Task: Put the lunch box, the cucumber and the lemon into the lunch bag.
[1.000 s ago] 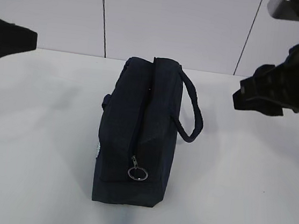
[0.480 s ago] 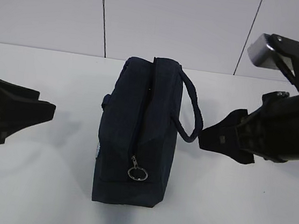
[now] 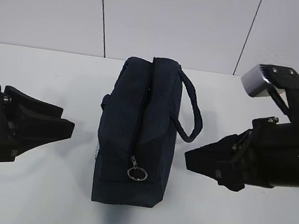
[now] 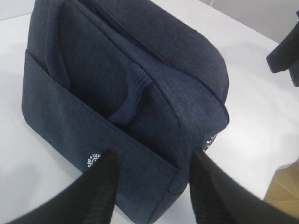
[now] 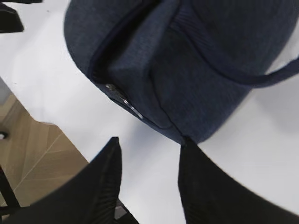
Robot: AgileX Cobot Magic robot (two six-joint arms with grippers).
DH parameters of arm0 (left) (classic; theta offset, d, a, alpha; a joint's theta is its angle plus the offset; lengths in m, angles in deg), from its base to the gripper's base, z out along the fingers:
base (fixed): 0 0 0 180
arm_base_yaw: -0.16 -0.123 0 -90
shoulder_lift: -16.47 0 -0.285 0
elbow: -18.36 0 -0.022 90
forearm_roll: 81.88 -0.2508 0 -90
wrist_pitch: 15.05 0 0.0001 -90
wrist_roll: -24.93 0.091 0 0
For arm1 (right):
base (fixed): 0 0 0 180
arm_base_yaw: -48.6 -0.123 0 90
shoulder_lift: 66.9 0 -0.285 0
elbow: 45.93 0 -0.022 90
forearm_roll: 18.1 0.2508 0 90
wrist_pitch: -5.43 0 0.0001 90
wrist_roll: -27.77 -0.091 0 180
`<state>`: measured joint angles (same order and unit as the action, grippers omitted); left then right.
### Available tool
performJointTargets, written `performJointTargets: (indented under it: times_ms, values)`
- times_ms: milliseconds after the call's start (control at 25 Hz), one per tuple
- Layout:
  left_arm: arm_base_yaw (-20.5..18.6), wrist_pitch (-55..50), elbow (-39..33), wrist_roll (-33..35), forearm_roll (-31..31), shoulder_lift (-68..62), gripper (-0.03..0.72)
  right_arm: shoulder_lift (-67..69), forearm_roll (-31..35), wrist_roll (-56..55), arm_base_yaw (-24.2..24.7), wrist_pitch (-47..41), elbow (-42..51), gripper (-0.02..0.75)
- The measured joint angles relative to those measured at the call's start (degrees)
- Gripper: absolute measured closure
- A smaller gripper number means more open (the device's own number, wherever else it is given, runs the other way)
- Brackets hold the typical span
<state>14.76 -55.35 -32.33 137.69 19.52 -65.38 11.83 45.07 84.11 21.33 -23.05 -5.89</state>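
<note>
One lunch bag (image 3: 138,138) stands upright in the middle of a white table (image 3: 245,220), flanked by two black grippers, one on each side. The bag is a boxy, dark navy fabric case with soft rounded top corners and a woven, slightly ribbed texture; two loop handles are visible, one (image 3: 192,109) arching off its right side in the exterior view and the other (image 4: 131,95) lying flat against the side panel in the left wrist view. A single zipper runs along the top ridge and ends at a silver ring pull (image 3: 137,173) hanging at the near end; the zipper appears closed, so the bag's contents cannot be seen. A small white round logo (image 4: 93,159) marks the lower edge of the side pocket. The left gripper (image 3: 68,127) hovers just beside the bag's left flank, its two matte black fingers spread apart and holding nothing, with the bag's pocket seen between them in the wrist view. The right gripper (image 3: 190,161) sits near the bag's right side below the handle, its jaws likewise parted and empty. Behind the table, a pale panelled wall (image 3: 176,23) with dark seams.
</note>
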Motion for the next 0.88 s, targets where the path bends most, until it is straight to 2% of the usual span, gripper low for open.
performJointTargets:
  times_ms: [280,520,600,880]
  values:
    - [0.93,-1.91,0.0,0.56,0.76,-1.75,0.337,2.84,3.76,5.47,0.0,-0.86,0.04,0.409]
    - [9.38,5.21,1.33,1.25,0.88,-4.4,0.337,6.02,8.96,12.21,0.0,-1.49,0.04,0.409]
    - [10.93,8.08,2.64,1.53,0.97,-5.51,0.337,6.31,9.45,13.15,0.0,-2.16,0.04,0.409]
    - [11.5,10.83,6.89,1.67,1.22,-10.03,0.337,6.52,9.86,14.59,0.0,-3.98,0.04,0.409]
